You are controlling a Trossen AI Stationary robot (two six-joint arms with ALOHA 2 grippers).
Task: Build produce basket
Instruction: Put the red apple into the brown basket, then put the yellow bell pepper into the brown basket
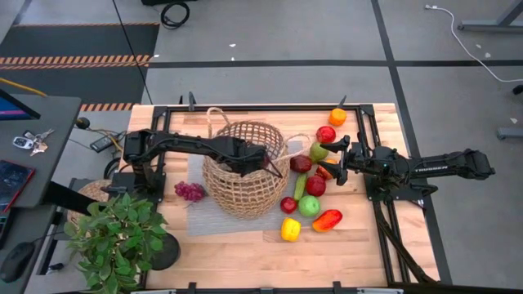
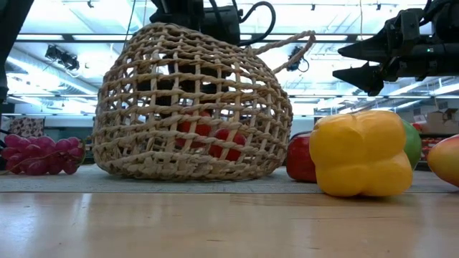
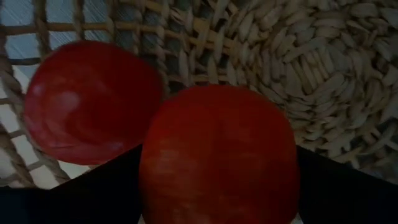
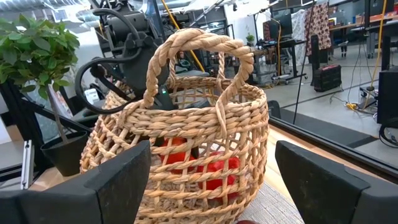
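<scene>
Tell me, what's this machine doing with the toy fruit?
It is filling the basket with toy produce. The left gripper is reaching down inside the basket, where one red piece already lies. Its fingers are holding another red piece. The right gripper hangs open above the pile of fruit beside the basket, facing it and holding nothing. Most of the produce is on the table, including a yellow pepper and a bunch of grapes.
</scene>
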